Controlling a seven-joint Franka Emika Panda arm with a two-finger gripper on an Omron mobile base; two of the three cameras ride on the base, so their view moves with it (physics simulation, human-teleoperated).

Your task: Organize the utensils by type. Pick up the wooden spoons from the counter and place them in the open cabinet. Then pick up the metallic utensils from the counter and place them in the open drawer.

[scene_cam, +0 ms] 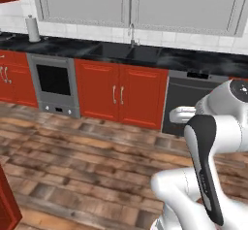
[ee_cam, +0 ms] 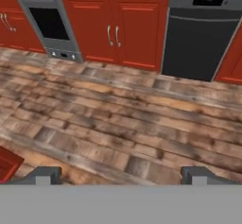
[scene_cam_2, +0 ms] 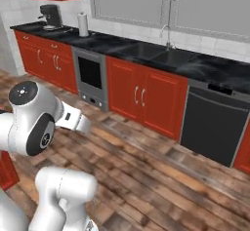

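My gripper (ee_cam: 122,176) is open, its two dark fingertips (ee_cam: 45,175) wide apart with nothing between them, hanging over the wooden floor (ee_cam: 118,119). It faces the red cabinet fronts (ee_cam: 116,29) from a distance. The black counter (scene_cam: 145,54) (scene_cam_2: 122,47) runs along the far wall above those fronts. The utensils, both the wooden spoons and the metallic ones, are out of view, as are the open cabinet and the open drawer. A red corner (ee_cam: 7,164) shows at the lower left of the hand view; I cannot tell what it belongs to.
A coffee machine (scene_cam_2: 50,15) and a paper towel roll (scene_cam_2: 83,24) (scene_cam: 33,28) stand on the counter's left part. A sink with faucet (scene_cam: 131,42) (scene_cam_2: 167,40), a built-in oven (scene_cam: 54,81) and a dark dishwasher (scene_cam_2: 215,123) (ee_cam: 201,41) sit along the run. Open floor lies between.
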